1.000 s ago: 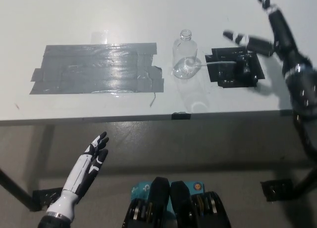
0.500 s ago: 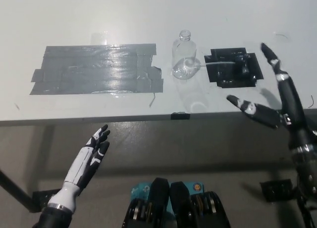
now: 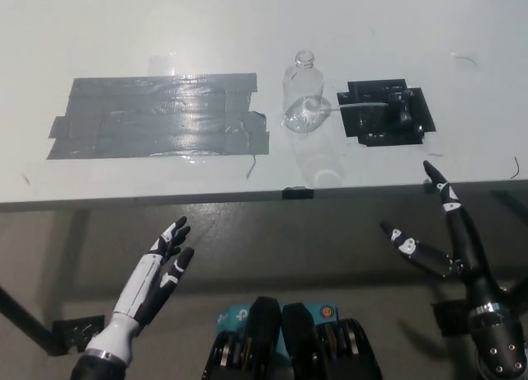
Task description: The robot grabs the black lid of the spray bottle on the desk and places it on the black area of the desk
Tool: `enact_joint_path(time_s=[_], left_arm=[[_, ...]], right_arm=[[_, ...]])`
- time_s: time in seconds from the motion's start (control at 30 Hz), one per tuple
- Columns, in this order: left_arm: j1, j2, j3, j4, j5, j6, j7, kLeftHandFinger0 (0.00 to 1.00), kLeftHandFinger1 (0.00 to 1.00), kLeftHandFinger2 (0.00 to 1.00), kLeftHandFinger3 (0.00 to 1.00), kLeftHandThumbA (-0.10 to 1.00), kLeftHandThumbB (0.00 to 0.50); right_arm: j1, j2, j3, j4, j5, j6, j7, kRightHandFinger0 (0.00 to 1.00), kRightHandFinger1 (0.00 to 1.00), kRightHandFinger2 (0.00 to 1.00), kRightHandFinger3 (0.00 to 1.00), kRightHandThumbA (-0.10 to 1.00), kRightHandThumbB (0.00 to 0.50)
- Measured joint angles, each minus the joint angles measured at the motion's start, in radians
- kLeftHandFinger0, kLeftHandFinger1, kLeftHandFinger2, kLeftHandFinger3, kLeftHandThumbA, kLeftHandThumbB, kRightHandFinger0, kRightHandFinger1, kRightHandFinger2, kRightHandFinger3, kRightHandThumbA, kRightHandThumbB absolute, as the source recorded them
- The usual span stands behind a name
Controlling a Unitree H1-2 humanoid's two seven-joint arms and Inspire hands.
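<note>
A clear spray bottle point(image 3: 304, 93) stands upright on the white desk point(image 3: 247, 17) with its neck uncapped. Its black lid point(image 3: 403, 106), with a thin white tube pointing left, lies on the black area point(image 3: 384, 112) just right of the bottle. My black right hand point(image 3: 441, 236) hangs open below the desk's front edge at the lower right, holding nothing. The white left hand point(image 3: 157, 273) rests open below the desk at the lower left.
A wide patch of grey tape point(image 3: 157, 116) covers the desk left of the bottle. The desk's front edge point(image 3: 165, 200) runs across the middle of the picture, with floor and black desk legs below it.
My right hand has drawn back from above the black area, down past the desk's front edge to the lower right. The lid stays on the black area. The left hand barely shifted.
</note>
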Motion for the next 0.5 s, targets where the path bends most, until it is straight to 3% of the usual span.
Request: enact_joint_path(time_s=[0.5], left_arm=[[0.019,-0.001,-0.010,-0.015,0.000,0.000,0.000,1.00,1.00,1.00,1.00,0.92,0.047]], right_arm=[[0.015,0.000,0.005,0.006,-0.027,-0.015,0.001,1.00,1.00,1.00,1.00,0.80,0.414]])
